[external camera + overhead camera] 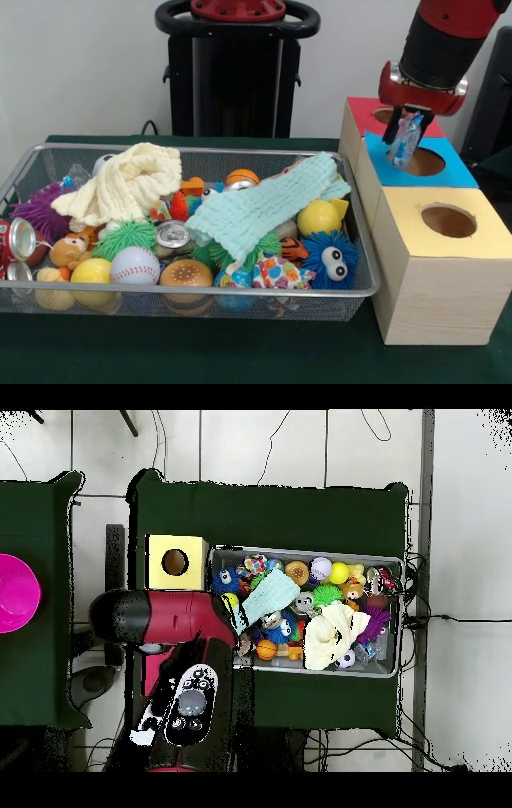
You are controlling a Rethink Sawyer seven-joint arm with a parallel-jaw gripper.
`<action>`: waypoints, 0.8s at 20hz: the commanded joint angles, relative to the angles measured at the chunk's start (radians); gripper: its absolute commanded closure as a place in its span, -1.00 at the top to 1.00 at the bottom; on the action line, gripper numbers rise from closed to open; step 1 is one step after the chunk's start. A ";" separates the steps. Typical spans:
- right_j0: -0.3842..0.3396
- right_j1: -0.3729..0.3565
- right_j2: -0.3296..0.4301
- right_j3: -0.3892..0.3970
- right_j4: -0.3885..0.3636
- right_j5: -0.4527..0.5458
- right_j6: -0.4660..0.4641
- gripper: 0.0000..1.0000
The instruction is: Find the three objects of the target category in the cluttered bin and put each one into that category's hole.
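Fingers around crinkly packet over blue-topped box's hole, contents unclear.

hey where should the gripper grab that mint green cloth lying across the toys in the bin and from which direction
Come straight down from above onto the mint green cloth near its raised middle. It drapes limp over the toys in the wire bin, so its flat edges offer little to pinch, while the humped centre should bunch between the fingers. The gripper is now over the blue box, shut on a small crinkly item.
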 commanded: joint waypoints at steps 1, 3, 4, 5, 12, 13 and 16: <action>-0.036 0.017 0.082 0.083 0.037 -0.010 0.158 -1.00; -0.040 0.010 0.092 0.089 0.044 -0.025 0.151 -1.00; -0.039 0.009 0.096 0.088 0.048 -0.023 0.151 -1.00; -0.039 0.007 0.099 0.087 0.052 -0.021 0.150 -1.00; -0.033 -0.004 0.126 0.087 0.088 -0.010 0.156 -1.00; -0.031 -0.007 0.129 0.089 0.092 -0.012 0.157 -1.00; -0.029 -0.009 0.136 0.087 0.099 -0.018 0.160 -1.00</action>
